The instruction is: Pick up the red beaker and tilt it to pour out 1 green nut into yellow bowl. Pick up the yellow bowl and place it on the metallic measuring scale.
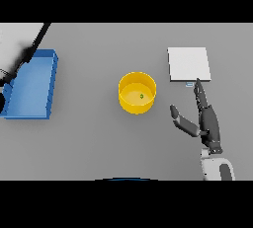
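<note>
Head view: yellow bowl [137,93] sits upright at table centre, one green nut [142,96] inside on its floor. Metallic scale [189,64] lies to its right, apart from it. My right hand [203,118] rests below the scale, fingers straight and spread wide, holding nothing. Blue tray [30,85] at far left.

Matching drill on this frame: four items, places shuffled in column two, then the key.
Column 1:
1. yellow bowl
2. green nut
3. blue tray
4. measuring scale

Column 2:
A. far left of the table
B. table centre
C. inside the bowl
D. just beyond the right hand's fingertips

Pairs: 1-B, 2-C, 3-A, 4-D
</note>
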Action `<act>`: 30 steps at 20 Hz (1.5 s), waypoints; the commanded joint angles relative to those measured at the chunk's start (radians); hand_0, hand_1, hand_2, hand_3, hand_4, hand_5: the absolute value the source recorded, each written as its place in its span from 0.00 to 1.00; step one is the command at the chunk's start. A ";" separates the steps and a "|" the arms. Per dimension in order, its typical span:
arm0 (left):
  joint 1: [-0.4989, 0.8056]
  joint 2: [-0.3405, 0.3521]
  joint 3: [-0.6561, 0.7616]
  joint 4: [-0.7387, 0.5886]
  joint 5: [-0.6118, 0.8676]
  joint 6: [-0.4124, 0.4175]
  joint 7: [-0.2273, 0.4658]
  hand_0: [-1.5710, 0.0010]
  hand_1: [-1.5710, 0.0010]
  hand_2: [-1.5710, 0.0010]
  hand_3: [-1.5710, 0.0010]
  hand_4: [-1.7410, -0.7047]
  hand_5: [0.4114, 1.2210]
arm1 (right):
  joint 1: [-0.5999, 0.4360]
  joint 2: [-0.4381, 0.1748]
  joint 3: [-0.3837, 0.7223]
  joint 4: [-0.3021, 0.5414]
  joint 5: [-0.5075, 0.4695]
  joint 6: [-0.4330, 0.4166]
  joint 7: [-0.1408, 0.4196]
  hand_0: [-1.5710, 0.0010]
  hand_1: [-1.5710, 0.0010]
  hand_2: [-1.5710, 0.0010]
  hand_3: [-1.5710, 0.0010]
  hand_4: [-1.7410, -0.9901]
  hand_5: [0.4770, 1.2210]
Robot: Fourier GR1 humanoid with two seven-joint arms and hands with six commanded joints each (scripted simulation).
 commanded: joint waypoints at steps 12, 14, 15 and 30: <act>0.504 0.276 0.369 -0.288 0.560 0.362 0.261 0.00 0.00 0.00 0.08 0.00 1.00 | -0.017 -0.042 -0.010 0.040 0.010 0.012 -0.037 1.00 1.00 1.00 1.00 0.70 0.18; 0.617 0.302 0.390 -0.410 0.624 0.432 0.355 0.00 0.00 0.00 0.07 0.00 1.00 | -0.017 -0.046 0.000 0.027 0.024 0.013 -0.033 1.00 1.00 1.00 1.00 0.71 0.21; 0.677 0.304 0.386 -0.459 0.644 0.469 0.387 0.00 0.00 0.00 0.07 0.00 1.00 | -0.014 -0.044 0.007 0.027 0.027 0.017 -0.039 1.00 1.00 1.00 1.00 0.70 0.22; 1.041 0.355 0.282 -0.716 0.793 0.744 0.530 0.00 0.00 0.00 0.01 0.00 0.69 | -0.008 -0.052 0.012 0.023 0.037 0.019 -0.035 1.00 1.00 1.00 1.00 0.71 0.25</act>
